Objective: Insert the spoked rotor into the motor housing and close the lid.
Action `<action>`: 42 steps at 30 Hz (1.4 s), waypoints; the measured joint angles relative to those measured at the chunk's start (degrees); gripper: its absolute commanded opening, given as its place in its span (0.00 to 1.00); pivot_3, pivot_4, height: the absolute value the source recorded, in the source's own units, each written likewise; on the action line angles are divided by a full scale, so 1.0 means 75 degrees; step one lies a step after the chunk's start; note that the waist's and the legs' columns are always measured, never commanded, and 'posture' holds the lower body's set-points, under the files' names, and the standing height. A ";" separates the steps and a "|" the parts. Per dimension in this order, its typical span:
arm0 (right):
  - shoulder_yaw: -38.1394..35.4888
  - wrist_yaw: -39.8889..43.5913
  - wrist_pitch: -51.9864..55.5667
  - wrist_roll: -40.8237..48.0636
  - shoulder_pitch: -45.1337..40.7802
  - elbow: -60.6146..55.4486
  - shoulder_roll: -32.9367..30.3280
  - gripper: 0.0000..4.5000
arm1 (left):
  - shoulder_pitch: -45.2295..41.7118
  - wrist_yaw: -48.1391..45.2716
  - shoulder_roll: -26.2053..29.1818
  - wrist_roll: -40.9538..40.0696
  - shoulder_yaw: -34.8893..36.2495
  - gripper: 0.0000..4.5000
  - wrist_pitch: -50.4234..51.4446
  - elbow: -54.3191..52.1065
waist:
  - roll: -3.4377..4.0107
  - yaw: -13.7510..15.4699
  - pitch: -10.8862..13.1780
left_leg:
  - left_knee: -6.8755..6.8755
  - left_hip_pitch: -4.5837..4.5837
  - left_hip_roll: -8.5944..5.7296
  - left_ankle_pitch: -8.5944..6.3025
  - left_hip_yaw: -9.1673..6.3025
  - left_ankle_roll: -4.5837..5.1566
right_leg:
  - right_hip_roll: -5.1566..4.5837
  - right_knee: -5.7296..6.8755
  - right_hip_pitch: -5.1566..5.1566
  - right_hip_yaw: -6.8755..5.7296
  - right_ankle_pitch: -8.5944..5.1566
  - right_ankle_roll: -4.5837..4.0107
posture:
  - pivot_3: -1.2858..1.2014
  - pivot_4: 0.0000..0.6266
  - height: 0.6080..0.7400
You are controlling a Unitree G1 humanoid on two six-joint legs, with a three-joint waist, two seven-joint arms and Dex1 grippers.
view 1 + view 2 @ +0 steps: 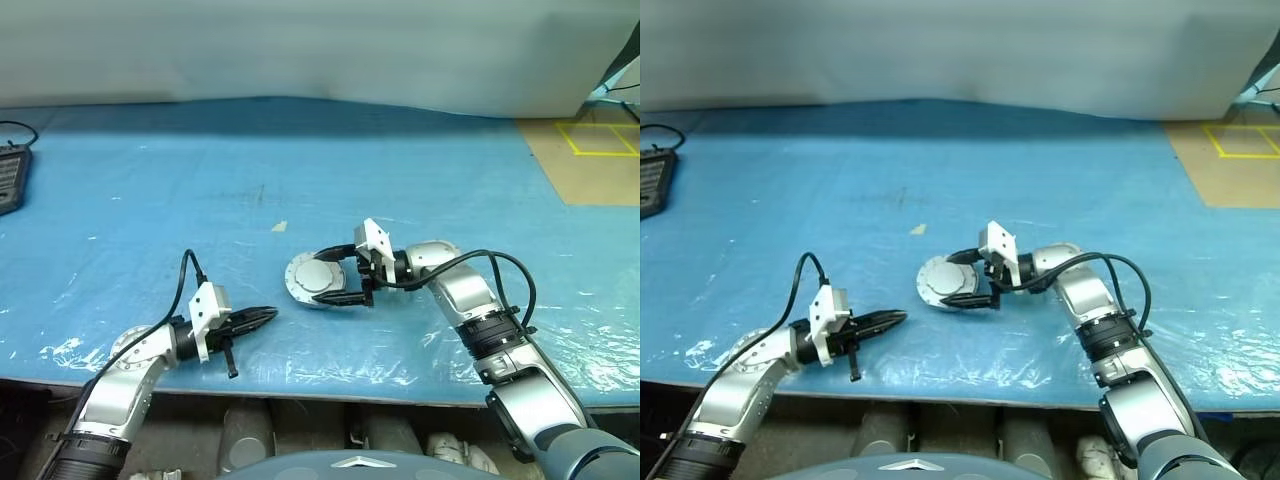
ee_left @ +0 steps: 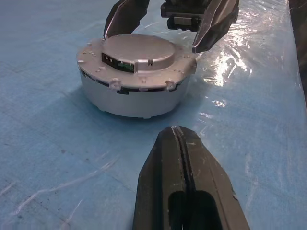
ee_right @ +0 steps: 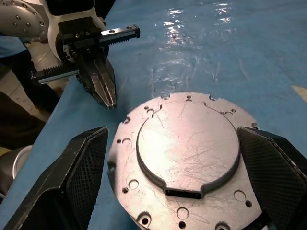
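Note:
The silver-grey motor housing (image 1: 312, 281) sits on the blue table. Its lid (image 3: 187, 143) lies flat and shut on top, smooth grey face with the raised centre up. The spoked rotor is hidden. My right gripper (image 1: 322, 278) is open and reaches in from the right. One finger stands on each side of the housing (image 2: 134, 91), and neither pad touches it. My left gripper (image 1: 268, 316) is shut on nothing, low over the table just left of the housing, its tip (image 2: 175, 130) pointing at it.
A dark flat device (image 1: 10, 175) lies at the table's far left edge. A small tan scrap (image 1: 280, 227) lies beyond the housing. A tan patch with yellow tape (image 1: 590, 150) shows on the table's far right part. The table's front edge (image 1: 330, 385) runs just under both arms.

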 measured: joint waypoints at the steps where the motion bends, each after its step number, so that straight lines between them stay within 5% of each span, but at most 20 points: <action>1: 0.0000 -0.0001 0.0000 -0.0002 0.0000 0.0036 0.0013 0.99 | 0.0007 0.0014 -0.0001 0.0002 -0.0011 0.00 -0.0010 0.0000 | 0.0000 0.0000 0.0000 | 0.0001 0.0000 0.0000 0.0000 0.0000 0.0000 | 0.0000 0.0000 0.0000 0.0000 0.0000 0.0000 | 0.52 0.24 1.00; 7: 0.0011 -0.0123 -0.0021 -0.0123 -0.0121 0.0164 0.0042 0.99 | 0.0052 0.0117 -0.0001 0.0020 -0.0046 0.00 -0.0074 0.0000 | 0.0000 0.0000 0.0000 | 0.0013 0.0002 0.0000 0.0000 0.0000 0.0000 | 0.0000 0.0016 0.0001 0.0001 0.0000 0.0000 | 0.52 0.24 1.00; 13: 0.0089 -0.0375 -0.0460 -0.0441 -0.0257 0.0406 0.0132 0.66 | 0.0064 0.0199 -0.0007 0.0068 -0.0160 0.00 -0.0178 0.0002 | 0.0000 -0.0001 0.0000 | 0.0021 0.0024 0.0001 -0.0001 0.0000 -0.0001 | 0.0000 0.0029 0.0017 0.0008 0.0000 0.0000 | 0.52 0.24 1.00; 42: 0.0313 -0.0138 -0.0589 -0.0795 -0.0555 -0.0021 -0.0063 0.66 | -0.0020 0.0241 -0.0028 0.0136 -0.0222 0.00 -0.0309 0.0161 | 0.0000 -0.0002 0.0000 | 0.0024 0.0023 0.0000 0.0000 0.0003 0.0000 | 0.0001 0.0031 0.0016 0.0009 0.0000 0.0000 | 0.52 0.24 1.00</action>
